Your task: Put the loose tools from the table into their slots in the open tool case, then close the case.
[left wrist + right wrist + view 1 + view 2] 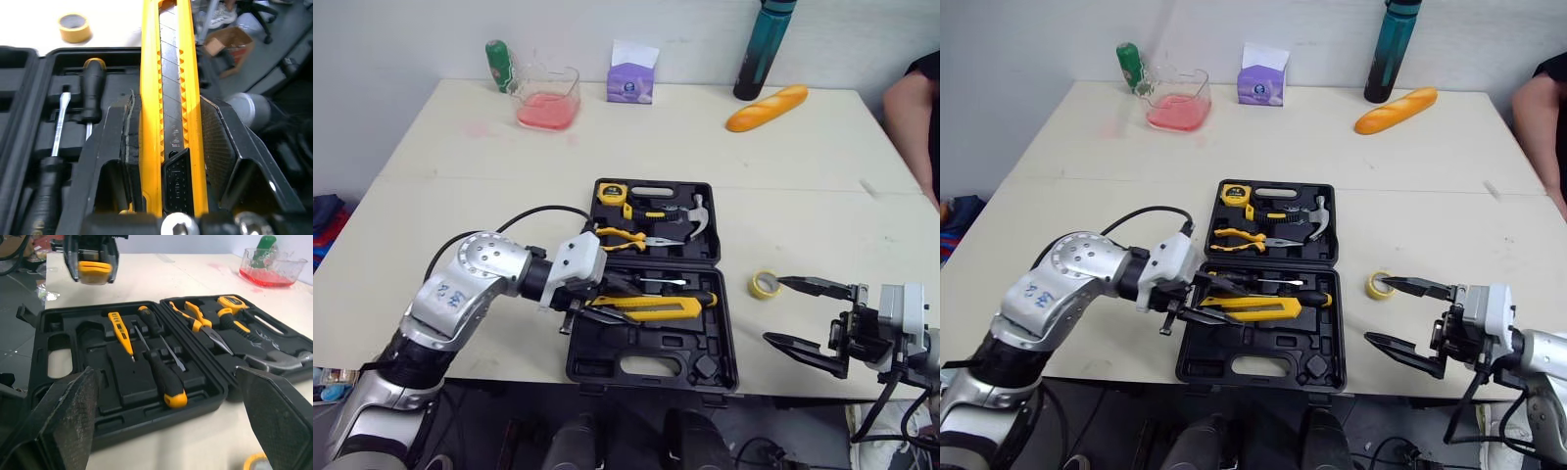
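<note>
Ridged yellow utility knife (651, 309) above moulded black tool case (646, 370)
Left fingers (220, 142) clamped it; right fingers (813, 286) gaped wide.

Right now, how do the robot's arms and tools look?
The left arm has a silver shell with blue markings, a black cable and a white wrist block. The right arm ends in a pale housing with black cables. The left tool and right tool each have two black tapered fingers.

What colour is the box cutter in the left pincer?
The long box cutter is yellow with a grey metal blade, clearest in the left wrist view.
</note>
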You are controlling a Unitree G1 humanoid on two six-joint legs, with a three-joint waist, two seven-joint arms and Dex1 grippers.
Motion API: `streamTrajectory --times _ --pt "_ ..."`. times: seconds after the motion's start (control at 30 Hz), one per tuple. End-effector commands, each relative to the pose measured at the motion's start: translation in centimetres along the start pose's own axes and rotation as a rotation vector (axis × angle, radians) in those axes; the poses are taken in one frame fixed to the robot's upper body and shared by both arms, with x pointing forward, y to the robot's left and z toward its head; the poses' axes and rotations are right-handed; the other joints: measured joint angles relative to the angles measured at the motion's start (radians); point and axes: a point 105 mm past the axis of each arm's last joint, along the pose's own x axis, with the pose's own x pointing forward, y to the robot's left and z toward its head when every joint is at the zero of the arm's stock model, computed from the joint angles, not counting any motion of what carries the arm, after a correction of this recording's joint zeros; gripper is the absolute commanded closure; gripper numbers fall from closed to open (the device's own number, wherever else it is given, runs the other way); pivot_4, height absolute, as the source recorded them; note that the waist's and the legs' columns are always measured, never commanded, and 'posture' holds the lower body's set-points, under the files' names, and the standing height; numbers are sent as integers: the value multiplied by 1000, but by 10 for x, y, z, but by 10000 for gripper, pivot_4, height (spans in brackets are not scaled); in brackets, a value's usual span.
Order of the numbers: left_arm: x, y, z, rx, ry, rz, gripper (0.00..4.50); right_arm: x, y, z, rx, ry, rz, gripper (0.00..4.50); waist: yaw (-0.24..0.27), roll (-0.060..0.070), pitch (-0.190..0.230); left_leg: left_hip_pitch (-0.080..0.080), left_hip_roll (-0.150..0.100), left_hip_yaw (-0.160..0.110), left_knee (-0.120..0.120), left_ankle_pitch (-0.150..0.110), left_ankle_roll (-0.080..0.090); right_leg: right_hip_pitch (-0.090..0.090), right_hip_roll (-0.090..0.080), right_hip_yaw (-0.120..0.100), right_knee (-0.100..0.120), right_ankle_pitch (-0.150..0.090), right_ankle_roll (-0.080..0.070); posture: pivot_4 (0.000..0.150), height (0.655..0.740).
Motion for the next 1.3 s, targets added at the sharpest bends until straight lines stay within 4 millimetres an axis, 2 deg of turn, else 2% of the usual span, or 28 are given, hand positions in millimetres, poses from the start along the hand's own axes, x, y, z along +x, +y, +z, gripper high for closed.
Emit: streamTrajectory --times 0.03,0.2,0.6,0.93,1.3 --pt "11 -4 -3 7 16 -32 32518 -3 3 10 -56 -9 0 0 2 0 0 0 0 0 0 0 0 0 0 0 0 0 0 1500 7400" --pt "26 -10 -18 -53 62 -48 32518 -2 6 8 -48 -2 -14 0 3 0 0 0 0 0 0 0 0 0 0 0 0 0 0 1500 7400" --pt "34 -14 -49 -74 149 -12 32518 0 9 11 -59 0 -4 0 3 0 0 0 0 -1 1 0 0 0 0 -1 -4 0 0 1500 7400" --pt "36 -9 -60 -57 206 35 32518 -10 8 10 -56 40 9 0 3 0 0 0 1 -1 1 0 0 1 0 -1 -4 0 0 1500 7400" --pt "37 -3 -67 -25 285 62 32518 -29 1 -12 -48 64 -9 0 4 0 0 2 1 -1 1 0 0 2 0 -1 -4 0 0 1500 7400"
